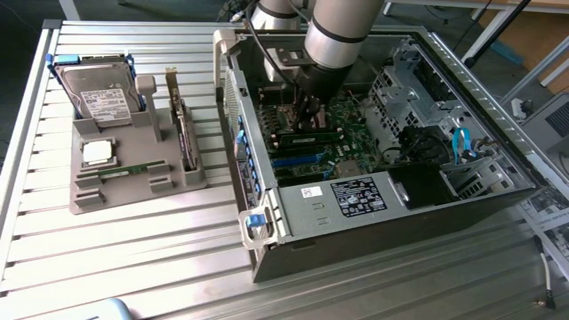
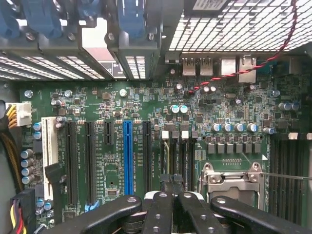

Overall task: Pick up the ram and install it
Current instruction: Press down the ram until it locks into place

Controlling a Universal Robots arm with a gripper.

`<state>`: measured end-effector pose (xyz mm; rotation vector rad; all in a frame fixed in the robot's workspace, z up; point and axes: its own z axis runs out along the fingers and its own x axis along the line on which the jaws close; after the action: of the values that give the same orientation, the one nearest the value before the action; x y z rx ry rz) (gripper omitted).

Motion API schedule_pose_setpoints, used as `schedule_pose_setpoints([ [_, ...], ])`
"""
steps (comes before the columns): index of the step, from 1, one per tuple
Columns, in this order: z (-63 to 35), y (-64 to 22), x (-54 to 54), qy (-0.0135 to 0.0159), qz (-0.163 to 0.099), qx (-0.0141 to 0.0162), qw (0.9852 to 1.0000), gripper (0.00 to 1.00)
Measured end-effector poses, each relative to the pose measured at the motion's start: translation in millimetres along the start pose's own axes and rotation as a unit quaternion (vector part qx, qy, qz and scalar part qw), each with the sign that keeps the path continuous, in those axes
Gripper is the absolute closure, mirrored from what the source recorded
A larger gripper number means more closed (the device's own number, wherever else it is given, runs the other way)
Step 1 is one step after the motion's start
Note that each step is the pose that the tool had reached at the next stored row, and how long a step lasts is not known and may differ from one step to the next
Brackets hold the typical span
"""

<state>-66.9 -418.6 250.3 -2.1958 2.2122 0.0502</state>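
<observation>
The ram (image 1: 307, 140), a narrow green stick with black chips, stands on edge in a memory slot on the motherboard (image 1: 342, 143) inside the open computer case (image 1: 356, 220). My gripper (image 1: 310, 123) reaches down into the case with its tips right above the ram's top edge; I cannot tell whether they touch it. In the wrist view the gripper (image 2: 170, 181) is shut, its black fingers (image 2: 158, 204) pressed together directly over the memory slots (image 2: 178, 151) beside the processor socket (image 2: 231, 178). Nothing sits between the fingers.
To the exterior view's left, a grey holder (image 1: 133, 193) carries a hard drive (image 1: 100, 97), a silver processor chip (image 1: 96, 152), an upright dark card (image 1: 182, 133) and a thin green strip (image 1: 124, 171). Case walls, a drive cage (image 1: 400, 87) and blue cables (image 1: 462, 143) surround the arm.
</observation>
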Motion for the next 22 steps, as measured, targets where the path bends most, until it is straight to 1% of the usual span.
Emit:
schedule_pose_setpoints([
  [3, 3.9, -0.1, 0.2, 0.0000, 0.000, 0.0000, 1.0000, 0.89],
  [16, 6.4, -0.1, 0.4, 0.0001, 0.000, 0.0000, 1.0000, 0.89],
  [22, 9.0, -0.1, 0.9, -0.0006, 0.000, 0.0000, 1.0000, 0.89],
])
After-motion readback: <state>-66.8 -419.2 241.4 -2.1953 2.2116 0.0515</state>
